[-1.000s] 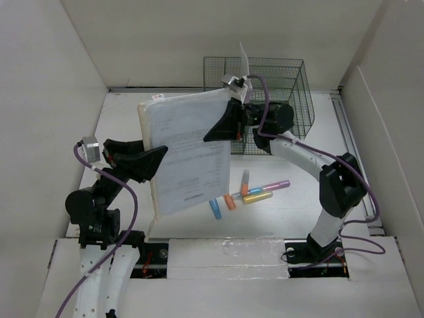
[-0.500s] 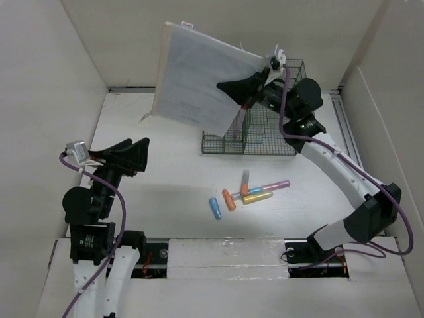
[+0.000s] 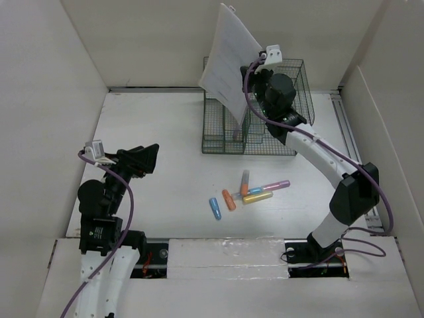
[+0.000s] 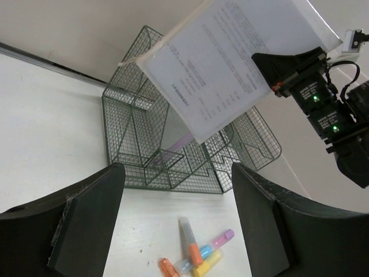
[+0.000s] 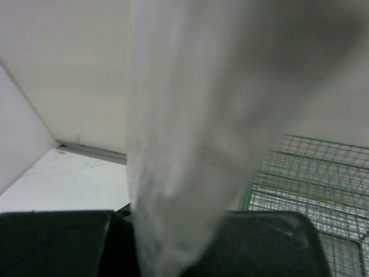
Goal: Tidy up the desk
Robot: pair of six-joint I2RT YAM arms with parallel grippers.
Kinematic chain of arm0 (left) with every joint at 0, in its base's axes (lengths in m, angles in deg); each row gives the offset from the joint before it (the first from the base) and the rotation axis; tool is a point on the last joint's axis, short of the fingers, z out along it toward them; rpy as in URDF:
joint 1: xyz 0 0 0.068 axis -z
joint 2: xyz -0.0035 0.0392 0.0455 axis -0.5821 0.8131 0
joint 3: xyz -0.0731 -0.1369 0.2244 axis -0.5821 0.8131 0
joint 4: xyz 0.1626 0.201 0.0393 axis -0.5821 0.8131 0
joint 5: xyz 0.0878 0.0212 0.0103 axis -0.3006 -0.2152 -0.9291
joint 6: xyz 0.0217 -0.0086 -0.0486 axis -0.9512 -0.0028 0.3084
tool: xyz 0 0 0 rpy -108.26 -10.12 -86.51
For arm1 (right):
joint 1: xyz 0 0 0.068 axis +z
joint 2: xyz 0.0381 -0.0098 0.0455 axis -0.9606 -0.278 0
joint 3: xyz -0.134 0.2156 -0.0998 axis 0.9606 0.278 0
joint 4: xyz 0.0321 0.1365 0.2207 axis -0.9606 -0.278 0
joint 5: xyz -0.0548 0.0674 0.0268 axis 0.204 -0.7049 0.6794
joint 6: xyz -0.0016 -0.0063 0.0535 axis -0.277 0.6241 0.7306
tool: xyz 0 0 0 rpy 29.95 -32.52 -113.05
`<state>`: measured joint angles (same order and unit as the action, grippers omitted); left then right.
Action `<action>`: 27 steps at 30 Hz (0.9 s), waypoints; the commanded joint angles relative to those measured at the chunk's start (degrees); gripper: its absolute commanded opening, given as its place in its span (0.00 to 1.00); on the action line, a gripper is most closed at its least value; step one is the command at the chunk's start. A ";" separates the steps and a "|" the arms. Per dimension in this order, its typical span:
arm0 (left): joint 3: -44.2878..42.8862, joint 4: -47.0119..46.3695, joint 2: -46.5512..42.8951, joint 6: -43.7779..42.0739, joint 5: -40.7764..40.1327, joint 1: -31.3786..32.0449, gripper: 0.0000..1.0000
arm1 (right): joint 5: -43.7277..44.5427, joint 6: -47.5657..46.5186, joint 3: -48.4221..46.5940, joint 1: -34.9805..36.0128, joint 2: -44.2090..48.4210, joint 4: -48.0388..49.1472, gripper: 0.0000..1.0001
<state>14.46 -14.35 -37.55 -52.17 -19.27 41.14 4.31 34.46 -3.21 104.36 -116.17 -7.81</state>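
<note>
My right gripper [image 3: 246, 79] is shut on a stack of white printed papers [image 3: 227, 63] and holds it tilted in the air above the left part of the dark green wire-mesh organizer [image 3: 278, 132] at the back of the white desk [image 3: 165, 179]. The papers also show in the left wrist view [image 4: 230, 63] and fill the right wrist view [image 5: 190, 133] as a blur. My left gripper [image 3: 147, 159] is open and empty, high over the desk's left side. Several coloured highlighters [image 3: 248, 192] lie in a loose pile mid-desk; they also show in the left wrist view [image 4: 196, 254].
White panel walls [image 3: 53, 86] enclose the desk on the left, back and right. A purple item [image 4: 173, 147] stands inside a small front compartment of the organizer. A rail [image 3: 351, 152] runs along the desk's right edge.
My right gripper has carried the papers from mid-desk back over the organizer, turning them edge-on. My left gripper has let go of them, pulled back to the left and lowered.
</note>
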 commanded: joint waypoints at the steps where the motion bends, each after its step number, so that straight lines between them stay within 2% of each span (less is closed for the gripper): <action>1: 1.41 -4.39 -0.60 0.90 1.80 0.26 0.70 | 11.52 -1.32 -3.79 0.96 1.14 9.04 0.00; 7: 2.29 -4.83 -0.25 0.91 2.33 0.26 0.70 | 22.87 -3.23 -0.63 3.69 2.98 15.80 0.00; 10: 3.25 -5.62 -0.08 1.17 2.68 0.26 0.70 | 25.78 -4.74 -0.27 4.83 4.56 18.80 0.00; 16: 3.78 -6.59 0.19 1.52 3.38 0.26 0.70 | 32.45 -11.24 -3.17 6.50 3.51 19.59 0.00; 27: 3.78 -6.85 0.71 1.43 3.38 0.26 0.70 | 31.86 -12.39 1.66 8.17 2.28 21.80 0.00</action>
<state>18.13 -17.98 -37.13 -50.88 -16.93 41.14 35.70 23.49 -2.23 111.07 -115.12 7.84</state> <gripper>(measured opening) 0.698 0.046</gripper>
